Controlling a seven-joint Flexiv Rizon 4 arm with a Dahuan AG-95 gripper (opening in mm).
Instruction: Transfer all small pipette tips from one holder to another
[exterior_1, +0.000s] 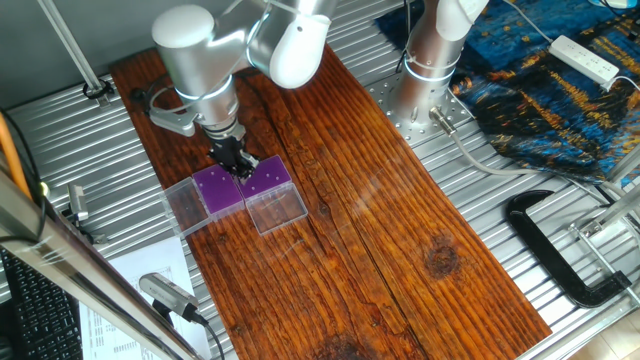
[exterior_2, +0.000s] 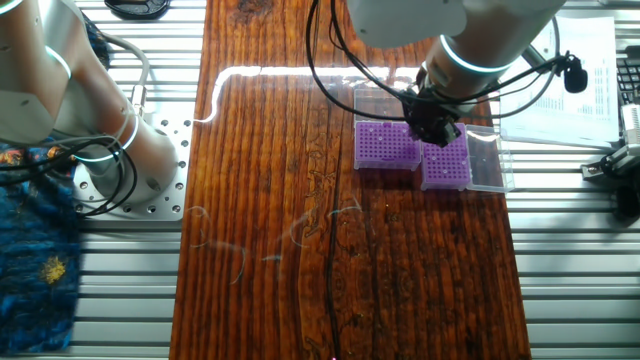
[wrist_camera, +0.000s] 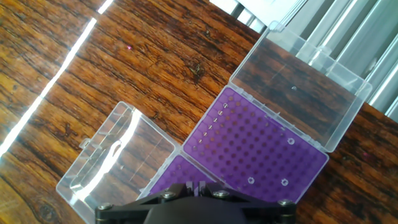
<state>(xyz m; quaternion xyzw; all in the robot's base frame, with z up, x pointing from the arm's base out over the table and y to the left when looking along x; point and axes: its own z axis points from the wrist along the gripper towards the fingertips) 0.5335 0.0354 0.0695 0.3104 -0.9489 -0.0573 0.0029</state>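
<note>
Two holders with purple perforated tops stand corner to corner on the wooden board, both with their clear lids folded open. In the hand view the far holder (wrist_camera: 261, 146) fills the middle, and a few small pipette tips (wrist_camera: 290, 142) show on it as pale rings, with a row of pale dots along its left edge. The near holder (wrist_camera: 174, 176) is mostly hidden under my hand. My gripper (wrist_camera: 194, 185) hovers low over the spot where the two holders meet (exterior_1: 240, 165) (exterior_2: 436, 130). Its fingers are pressed together, and no tip shows between them.
The open lids (wrist_camera: 118, 155) (wrist_camera: 305, 93) lie flat beside the holders. A second arm's base (exterior_1: 425, 70) stands at the board's far edge. A black clamp (exterior_1: 560, 250), papers (exterior_1: 130, 300) and a patterned cloth (exterior_1: 560, 90) lie on the metal table around the board.
</note>
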